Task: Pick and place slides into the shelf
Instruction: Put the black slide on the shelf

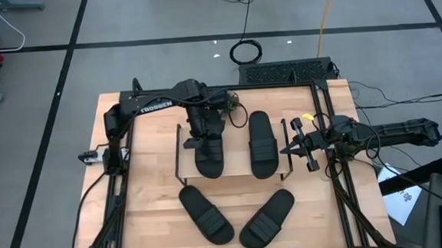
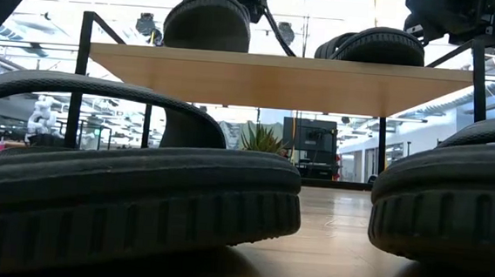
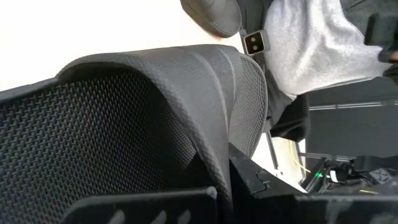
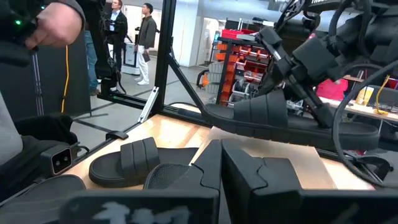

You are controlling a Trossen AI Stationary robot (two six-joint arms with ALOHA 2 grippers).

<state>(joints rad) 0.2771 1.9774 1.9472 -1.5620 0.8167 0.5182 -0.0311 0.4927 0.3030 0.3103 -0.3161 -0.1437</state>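
Tabletop shelf [image 1: 236, 175] holds one slide; left gripper [image 1: 204, 129] grips another, right gripper [image 1: 293, 146] closed.

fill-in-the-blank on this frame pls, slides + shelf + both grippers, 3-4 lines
1. Slides lying on the shelf's top board: ____.
2. Slides down on the table in front of the shelf: ____.
3. The left gripper is shut on the slide held above the shelf on the picture's ____ in the high view.
4. The right gripper, beside the shelf, holds ____.

Missing: one; two; left; nothing
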